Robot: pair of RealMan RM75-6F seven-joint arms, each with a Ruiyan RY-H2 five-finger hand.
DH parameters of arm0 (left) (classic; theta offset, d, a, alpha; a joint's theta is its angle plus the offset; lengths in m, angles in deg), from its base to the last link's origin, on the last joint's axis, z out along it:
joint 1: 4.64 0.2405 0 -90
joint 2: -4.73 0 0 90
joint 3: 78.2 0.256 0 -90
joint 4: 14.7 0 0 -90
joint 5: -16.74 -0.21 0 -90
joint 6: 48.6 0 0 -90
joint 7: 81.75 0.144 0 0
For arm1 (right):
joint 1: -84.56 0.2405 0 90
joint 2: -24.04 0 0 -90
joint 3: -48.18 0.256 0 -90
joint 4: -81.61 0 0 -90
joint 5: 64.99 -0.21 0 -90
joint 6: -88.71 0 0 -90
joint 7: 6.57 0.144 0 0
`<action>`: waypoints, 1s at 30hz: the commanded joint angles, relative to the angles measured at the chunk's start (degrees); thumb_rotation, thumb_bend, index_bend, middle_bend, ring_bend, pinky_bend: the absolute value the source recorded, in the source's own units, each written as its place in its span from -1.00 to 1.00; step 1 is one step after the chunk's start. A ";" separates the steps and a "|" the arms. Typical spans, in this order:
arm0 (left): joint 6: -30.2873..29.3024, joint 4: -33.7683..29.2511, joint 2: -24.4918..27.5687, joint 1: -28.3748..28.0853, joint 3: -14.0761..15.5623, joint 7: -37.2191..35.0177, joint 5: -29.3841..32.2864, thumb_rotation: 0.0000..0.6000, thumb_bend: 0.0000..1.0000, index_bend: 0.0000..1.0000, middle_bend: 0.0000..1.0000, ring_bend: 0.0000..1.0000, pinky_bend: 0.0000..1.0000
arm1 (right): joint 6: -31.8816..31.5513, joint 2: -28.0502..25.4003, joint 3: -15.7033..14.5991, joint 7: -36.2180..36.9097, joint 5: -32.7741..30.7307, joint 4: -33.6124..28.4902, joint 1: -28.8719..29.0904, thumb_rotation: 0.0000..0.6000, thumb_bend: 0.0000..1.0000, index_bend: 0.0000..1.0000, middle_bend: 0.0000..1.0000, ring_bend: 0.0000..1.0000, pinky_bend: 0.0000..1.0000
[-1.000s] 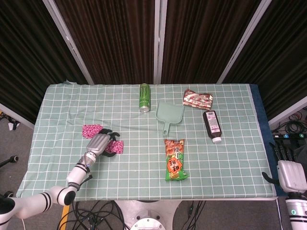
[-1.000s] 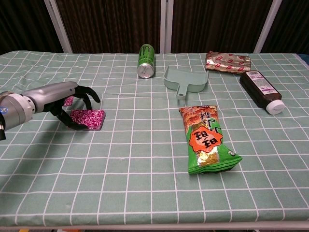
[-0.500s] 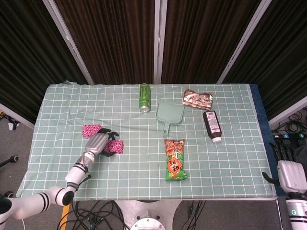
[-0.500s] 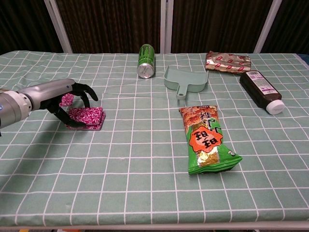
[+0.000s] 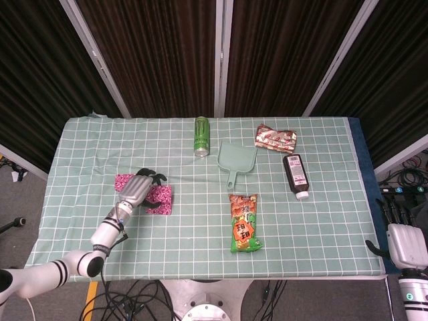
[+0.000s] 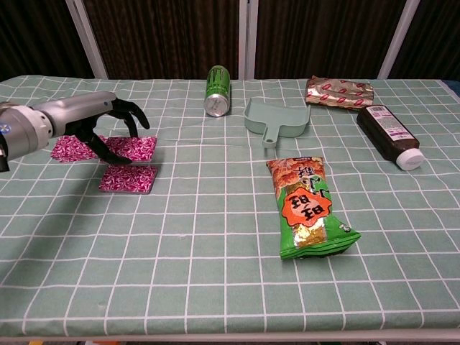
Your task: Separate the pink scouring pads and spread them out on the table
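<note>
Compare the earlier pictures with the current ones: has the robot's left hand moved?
Yes. The left hand has gone up and away from the table's near edge, toward the green can, lifting one pink scouring pad off another.

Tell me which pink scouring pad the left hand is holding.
The left hand holds the middle pad, lifted off the table; the far-left pad and nearest pad lie flat, untouched.

The left hand [image 6: 108, 118] holds up one pink pad [image 6: 131, 149]. Another pink pad [image 6: 129, 178] lies flat on the table just below the hand. A third pink pad [image 6: 72, 149] lies behind the hand.
</note>
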 commanded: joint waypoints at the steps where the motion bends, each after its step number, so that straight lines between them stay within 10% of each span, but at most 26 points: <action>1: 0.28 0.11 -0.35 -1.53 -1.48 1.05 0.91 1.00 -0.50 -0.44 -0.16 -0.69 -0.79 | -0.02 -0.01 0.01 0.03 -0.07 0.01 -0.04 1.00 -0.80 -1.00 -1.00 -1.00 -1.00; 9: -3.95 0.96 -2.22 -2.09 -3.01 -1.61 -1.16 1.00 -0.66 -0.99 -0.98 -0.96 -0.82 | 0.03 0.08 0.07 1.26 0.02 0.32 -0.08 1.00 -0.90 -1.00 -1.00 -1.00 -1.00; 21: -7.81 1.10 -0.26 0.50 -2.35 -5.26 -2.76 1.00 -0.80 -1.00 -1.00 -1.00 -0.84 | 0.13 0.28 0.10 0.87 0.19 0.42 0.12 1.00 -0.90 -1.00 -1.00 -1.00 -1.00; 30: -13.49 -7.92 10.81 7.88 2.56 1.95 -2.22 1.00 -0.82 -1.00 -1.00 -1.00 -0.87 | 0.23 0.56 -0.02 1.16 1.09 0.63 0.52 1.00 -0.88 -1.00 -1.00 -1.00 -1.00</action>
